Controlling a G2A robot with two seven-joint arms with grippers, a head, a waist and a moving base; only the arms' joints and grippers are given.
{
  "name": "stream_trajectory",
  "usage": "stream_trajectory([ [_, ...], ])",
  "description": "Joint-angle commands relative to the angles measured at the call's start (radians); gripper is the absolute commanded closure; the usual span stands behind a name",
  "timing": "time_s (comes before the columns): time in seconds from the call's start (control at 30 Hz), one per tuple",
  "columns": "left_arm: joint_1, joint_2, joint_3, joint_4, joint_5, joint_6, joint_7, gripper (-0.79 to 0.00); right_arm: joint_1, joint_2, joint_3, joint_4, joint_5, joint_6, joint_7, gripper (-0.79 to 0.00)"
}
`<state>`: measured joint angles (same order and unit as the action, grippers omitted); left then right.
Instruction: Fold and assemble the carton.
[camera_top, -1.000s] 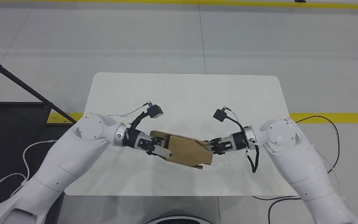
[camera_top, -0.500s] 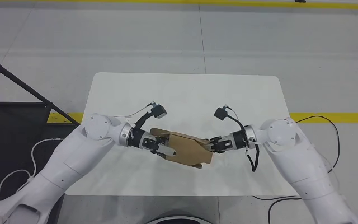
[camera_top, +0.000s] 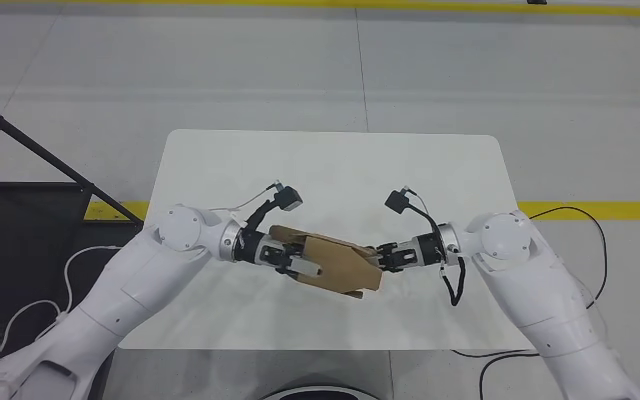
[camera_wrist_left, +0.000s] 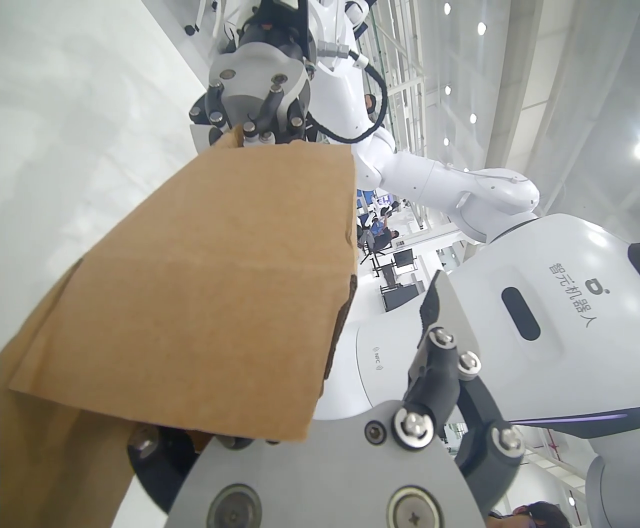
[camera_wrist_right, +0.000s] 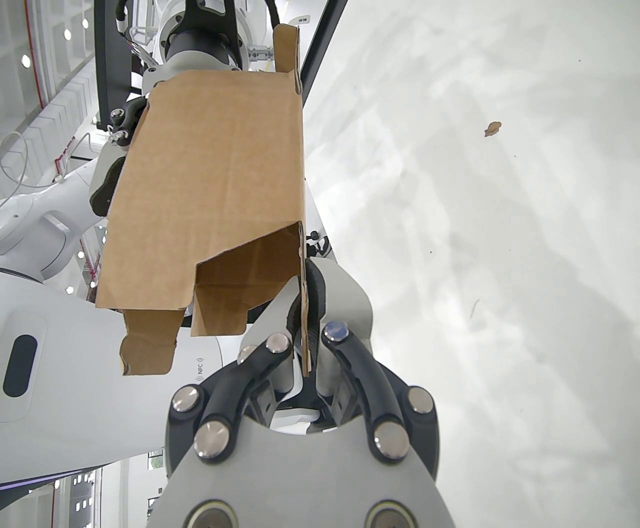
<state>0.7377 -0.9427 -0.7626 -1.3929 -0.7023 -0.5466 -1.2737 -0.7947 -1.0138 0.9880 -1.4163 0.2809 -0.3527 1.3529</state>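
Cardboard carton (camera_top: 335, 265), a half-opened tube, is held over the table (camera_top: 330, 165), its long axis running straight from one arm to the other. At one end of the carton the right gripper (camera_wrist_right: 304, 320) is clamped on the edge of a single side. The loose flaps (camera_wrist_right: 150, 345) hang at that same end, just beside it. At the carton's far end sits the left gripper (camera_top: 288, 262); whether it grips the carton I cannot tell. Folding those flaps likely falls to the right arm, the nearer one, once the left end is held firm.
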Motion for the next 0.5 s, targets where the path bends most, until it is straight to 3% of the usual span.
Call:
stream_trajectory([
  [0.0,-0.001,-0.001,0.002,0.002,-0.002,-0.001,0.001,-0.413,0.0,0.0,0.0,0.002,0.002,-0.002,-0.001,0.0],
  [0.47,-0.008,-0.005,0.015,0.014,-0.011,-0.006,0.006,-0.231,0.004,0.0,-0.005,0.009,0.006,0.001,-0.006,0.0],
])
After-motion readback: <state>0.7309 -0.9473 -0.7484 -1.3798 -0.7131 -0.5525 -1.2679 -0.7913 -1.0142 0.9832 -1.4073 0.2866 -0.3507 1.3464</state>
